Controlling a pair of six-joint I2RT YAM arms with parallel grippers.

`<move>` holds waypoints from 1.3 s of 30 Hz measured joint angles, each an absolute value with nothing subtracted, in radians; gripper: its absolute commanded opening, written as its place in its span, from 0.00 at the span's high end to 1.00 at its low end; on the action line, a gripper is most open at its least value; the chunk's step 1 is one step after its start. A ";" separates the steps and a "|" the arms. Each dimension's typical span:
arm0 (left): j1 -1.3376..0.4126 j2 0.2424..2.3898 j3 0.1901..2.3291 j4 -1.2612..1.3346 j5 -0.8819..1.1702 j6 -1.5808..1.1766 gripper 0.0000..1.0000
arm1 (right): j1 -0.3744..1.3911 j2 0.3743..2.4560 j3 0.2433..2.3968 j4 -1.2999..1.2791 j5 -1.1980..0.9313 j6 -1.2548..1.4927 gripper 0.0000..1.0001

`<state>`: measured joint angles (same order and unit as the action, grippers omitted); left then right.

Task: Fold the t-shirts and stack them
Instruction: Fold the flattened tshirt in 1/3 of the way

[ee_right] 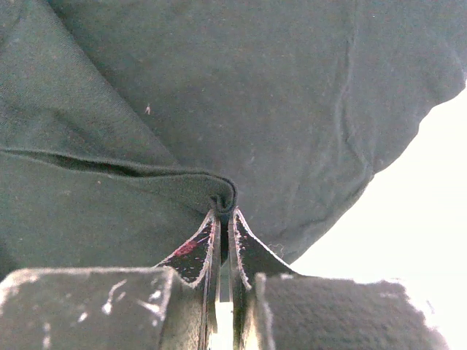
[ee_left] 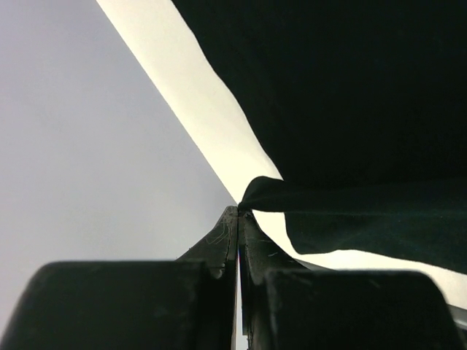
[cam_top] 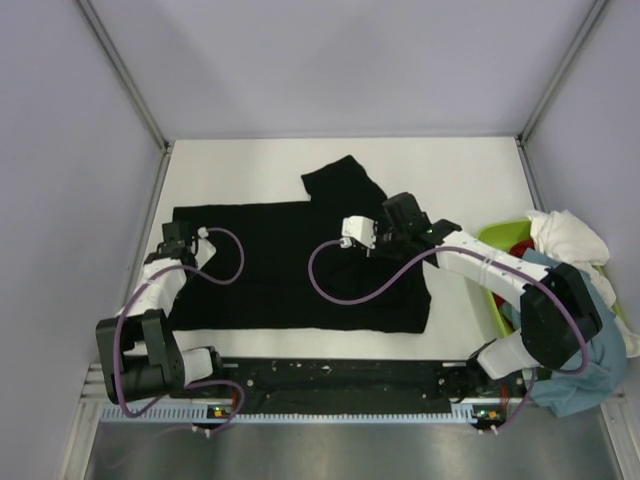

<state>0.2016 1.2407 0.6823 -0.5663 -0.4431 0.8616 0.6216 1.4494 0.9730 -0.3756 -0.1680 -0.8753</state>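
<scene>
My left gripper (ee_left: 238, 213) is clamped on the left edge of the black shirt (cam_top: 300, 262). My right gripper (ee_right: 224, 210) is pinched tight on a fold of the same shirt near its right side. The shirt lies spread on the white table (cam_top: 470, 180), one sleeve pointing to the far side. At the table's right edge, a green basket (cam_top: 497, 233) holds a white shirt (cam_top: 570, 238) and a red shirt (cam_top: 522, 247). A teal shirt (cam_top: 585, 375) drapes over the basket's near side.
</scene>
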 measured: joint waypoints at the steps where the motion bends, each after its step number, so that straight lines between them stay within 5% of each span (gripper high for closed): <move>1: 0.202 1.252 0.680 -0.558 -0.447 0.859 1.00 | 0.619 1.455 0.976 -0.374 -0.165 -0.876 1.00; 21: 0.204 1.383 0.675 -0.479 -0.475 0.813 1.00 | 0.586 1.603 1.035 -0.311 -0.105 -0.860 1.00; 24: 0.204 1.386 0.675 -0.471 -0.468 0.812 0.85 | 0.586 1.604 1.036 -0.286 -0.102 -0.864 1.00; 30: 0.204 1.420 0.691 -0.461 -0.473 0.798 0.51 | 0.583 1.651 1.066 -0.270 -0.100 -0.831 0.79; 36: 0.176 1.447 0.824 -0.464 -0.505 0.762 0.47 | 0.506 1.844 1.296 -0.270 -0.092 -0.641 0.47; 39: 0.064 1.438 0.921 -0.477 -0.490 0.735 0.46 | 0.451 1.914 1.435 -0.299 -0.052 -0.512 0.41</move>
<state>0.0635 1.4384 0.9211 -0.4774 -0.4904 0.7345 0.4511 1.9141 1.4345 -0.2993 -0.0517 -0.5117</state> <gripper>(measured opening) 0.526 0.549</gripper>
